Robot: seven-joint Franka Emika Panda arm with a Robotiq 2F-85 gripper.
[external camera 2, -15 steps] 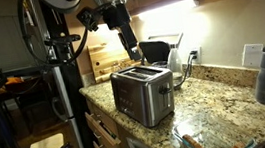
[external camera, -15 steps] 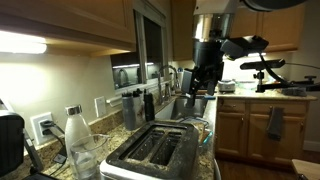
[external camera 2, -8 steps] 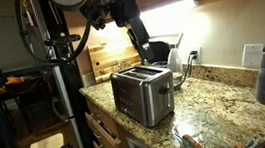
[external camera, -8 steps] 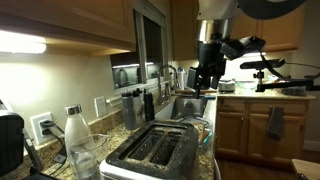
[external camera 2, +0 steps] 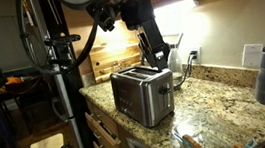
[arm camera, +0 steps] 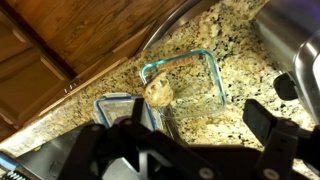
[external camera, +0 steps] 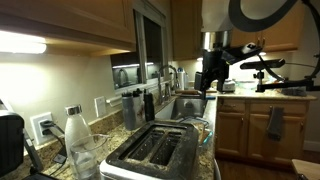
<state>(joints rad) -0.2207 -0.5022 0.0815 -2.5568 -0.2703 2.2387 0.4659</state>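
Glass dish (arm camera: 198, 82) holds one browned morsel (arm camera: 157, 91) (long side runs left-right); gripper (arm camera: 187, 143) hovers above, jaws spread wide.

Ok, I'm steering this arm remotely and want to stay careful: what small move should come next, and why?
Probably ease the pincer down and slightly toward the browned food piece in the glass dish. Its jaws stand open and empty, the dish is uncovered, and the food lies off the pincer's centre in the wrist view.
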